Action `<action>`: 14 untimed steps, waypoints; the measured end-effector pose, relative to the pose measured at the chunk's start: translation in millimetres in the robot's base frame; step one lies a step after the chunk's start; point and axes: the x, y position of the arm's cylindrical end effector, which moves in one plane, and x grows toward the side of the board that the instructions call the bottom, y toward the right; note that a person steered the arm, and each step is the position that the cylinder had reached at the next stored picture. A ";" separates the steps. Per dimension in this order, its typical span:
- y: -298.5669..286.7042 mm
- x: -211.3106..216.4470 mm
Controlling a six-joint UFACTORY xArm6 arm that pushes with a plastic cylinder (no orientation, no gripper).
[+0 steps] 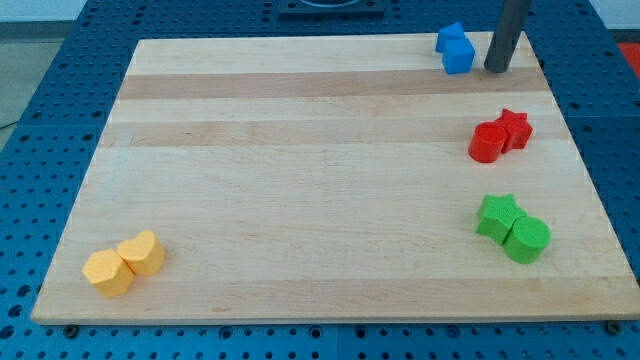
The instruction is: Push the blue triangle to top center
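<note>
Two blue blocks touch at the view's top right: the upper one [449,37] looks like the blue triangle, the lower one [459,56] is a blue cube. My tip [495,70] rests on the board just to the right of the blue cube, a small gap apart. The dark rod rises from it out of the view's top.
A red cylinder [487,143] and red star [514,128] touch at the right. A green star [497,216] and green cylinder [527,239] touch at the lower right. Two yellow blocks [107,272] [142,253] sit at the lower left. The wooden board [300,180] lies on a blue perforated table.
</note>
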 end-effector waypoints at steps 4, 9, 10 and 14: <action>73.2 8.5; 23.0 -62.1; -13.7 -63.0; -87.8 9.1</action>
